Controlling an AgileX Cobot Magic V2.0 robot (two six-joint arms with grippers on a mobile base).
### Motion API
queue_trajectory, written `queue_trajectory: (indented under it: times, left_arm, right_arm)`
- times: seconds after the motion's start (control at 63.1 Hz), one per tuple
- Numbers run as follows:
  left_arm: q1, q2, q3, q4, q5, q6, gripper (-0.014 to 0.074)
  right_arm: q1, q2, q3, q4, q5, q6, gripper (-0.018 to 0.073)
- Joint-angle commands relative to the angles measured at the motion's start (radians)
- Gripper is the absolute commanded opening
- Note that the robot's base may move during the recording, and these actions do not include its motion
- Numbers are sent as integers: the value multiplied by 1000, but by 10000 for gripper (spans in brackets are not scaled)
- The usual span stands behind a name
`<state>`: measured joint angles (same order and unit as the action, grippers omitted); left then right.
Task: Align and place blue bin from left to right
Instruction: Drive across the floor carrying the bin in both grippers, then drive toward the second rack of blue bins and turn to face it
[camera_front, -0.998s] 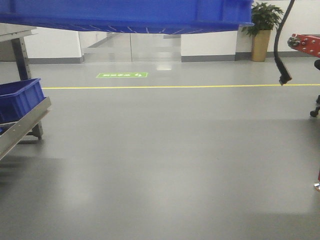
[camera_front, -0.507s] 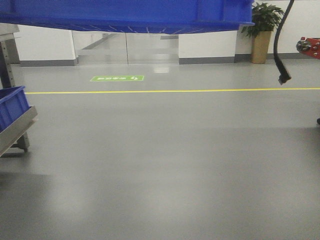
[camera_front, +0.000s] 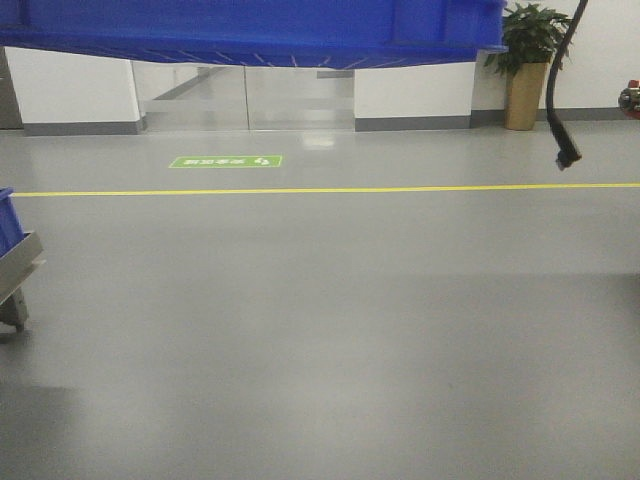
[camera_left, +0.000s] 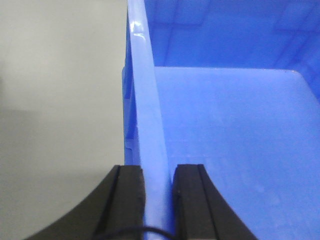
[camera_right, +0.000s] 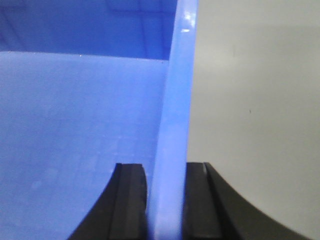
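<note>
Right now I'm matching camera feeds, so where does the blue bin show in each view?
Front view: the blue bin spans the top edge, seen from below.
Left wrist view: its rim runs up the middle between the jaws, inside on the right.
Right wrist view: a rim again between the jaws, inside on the left.
Shared landmark: the grey floor.

Front camera: sits under the blue bin (camera_front: 250, 30), faces forward over the floor (camera_front: 320, 330) to the far wall (camera_front: 70, 85); bin's underside fills only the top strip. Left wrist camera: right behind my left gripper (camera_left: 158, 175), sighting along the bin's left rim, very near. Right wrist camera: mirrors it behind my right gripper (camera_right: 165, 172), along the right rim. All three share the bin and floor.
</note>
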<state>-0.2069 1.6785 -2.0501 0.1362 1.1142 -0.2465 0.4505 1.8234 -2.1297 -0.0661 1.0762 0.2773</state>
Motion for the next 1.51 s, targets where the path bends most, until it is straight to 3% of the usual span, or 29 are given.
queue_trajectory:
  times: [0.0, 1.489]
  left_arm:
    - [2, -27, -21, 9, -86, 5, -9]
    - [2, -27, -21, 9, -86, 5, -9]
  right_arm:
    - [-1, -32, -14, -24, -96, -25, -70]
    - [-1, -32, -14, -24, -96, -25, -70]
